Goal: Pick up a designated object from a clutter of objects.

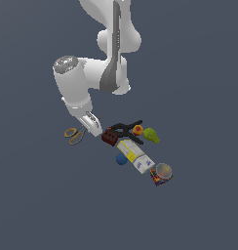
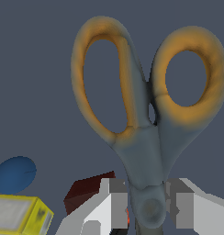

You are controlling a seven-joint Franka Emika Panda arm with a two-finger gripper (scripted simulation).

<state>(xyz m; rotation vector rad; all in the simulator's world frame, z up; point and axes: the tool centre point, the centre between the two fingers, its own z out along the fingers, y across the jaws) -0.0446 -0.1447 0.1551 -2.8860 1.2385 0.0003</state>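
Grasp stage: my gripper brackets the scissors at the pivot, fingers narrowly parted, seemingly touching; closure uncertain. Scissors lie centre-left of the exterior view, beside the clutter. Lift remains.

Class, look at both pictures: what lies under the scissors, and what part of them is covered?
Only bare grey floor shows under the scissors and through their orange loops. The pincer straddles their pivot. Their blades are hidden: out of the wrist view, and behind the pincer in the exterior view.
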